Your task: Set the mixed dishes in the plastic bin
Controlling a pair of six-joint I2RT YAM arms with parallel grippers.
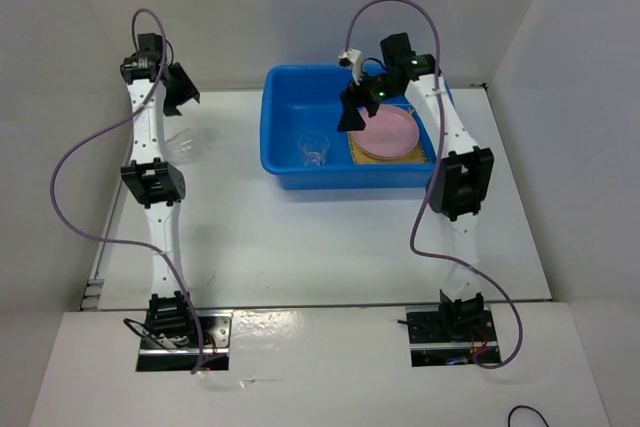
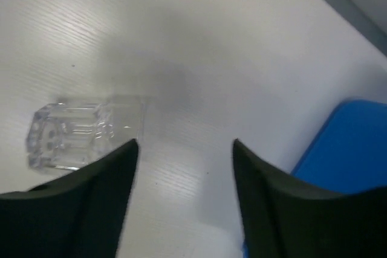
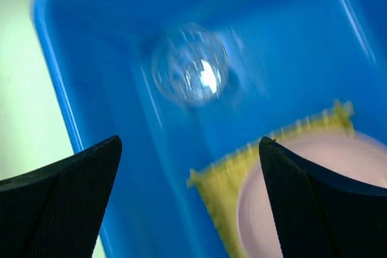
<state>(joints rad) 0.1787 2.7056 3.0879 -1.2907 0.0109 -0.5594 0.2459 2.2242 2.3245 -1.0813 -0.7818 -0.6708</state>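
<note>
The blue plastic bin (image 1: pixel 300 97) stands at the back middle of the table. Inside it a pink plate (image 1: pixel 388 132) rests on a yellowish woven mat (image 1: pixel 355 152), and a clear glass cup (image 1: pixel 314 147) stands to their left. My right gripper (image 1: pixel 353 115) hovers open over the bin; its wrist view shows the cup (image 3: pixel 190 64), the mat (image 3: pixel 230 176) and the plate (image 3: pixel 320 203) below the open right gripper (image 3: pixel 189 143). A second glass cup (image 2: pixel 69 134) lies on its side on the table, just on the near side of my open, empty left gripper (image 2: pixel 184 146). From above, that cup (image 1: pixel 180 144) sits below the left gripper (image 1: pixel 185 99).
White walls close in the table on the left, back and right. A corner of the bin (image 2: pixel 354 149) shows at the right of the left wrist view. Purple cables loop from both arms.
</note>
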